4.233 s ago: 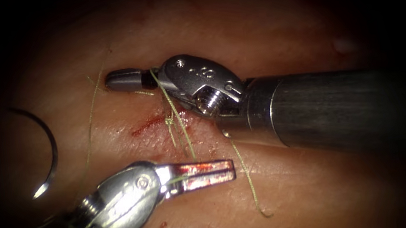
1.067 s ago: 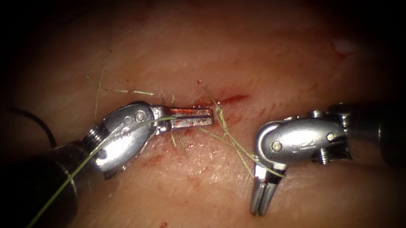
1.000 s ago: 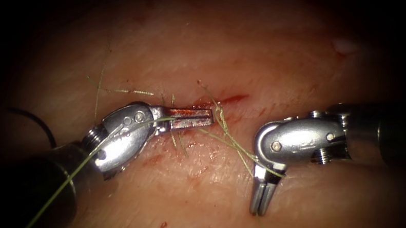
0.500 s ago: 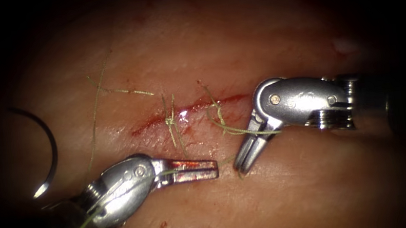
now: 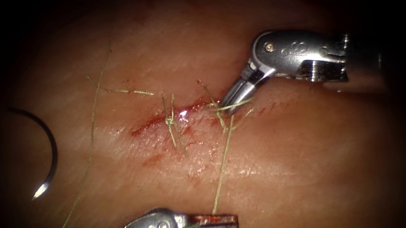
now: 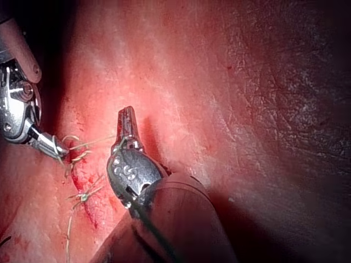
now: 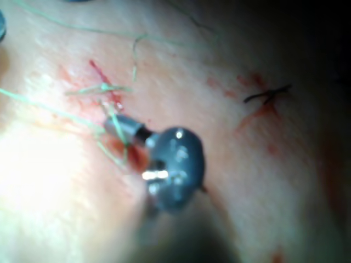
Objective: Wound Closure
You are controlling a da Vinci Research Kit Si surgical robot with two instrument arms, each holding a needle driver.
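My left tool (image 5: 215,223) sits low in the endoscope view, jaws shut on the green thread (image 5: 221,163). That strand runs taut from its tips up to a new knot (image 5: 220,109) at the right end of the cut (image 5: 149,122). My right tool (image 5: 231,100) reaches in from the upper right, jaws shut on the thread's short end right at that knot. The curved needle (image 5: 51,148) lies loose on the tissue (image 5: 291,160) far left of the cut, held by neither tool. In the left wrist view, the left tool (image 6: 127,121) is near the right tool (image 6: 52,145).
An earlier stitch (image 5: 169,119) with cut thread ends sits mid-cut, with red fluid (image 5: 153,160) smeared around it. A long thread tail (image 5: 92,143) trails over the tissue left of the cut. The right wrist view shows the right tool (image 7: 118,129) and a dark stitch (image 7: 267,95).
The left tool has drawn its thread down and away from the cut while the right tool rose to the cut's right end. The slack loop there has not yet pulled into a tight knot.
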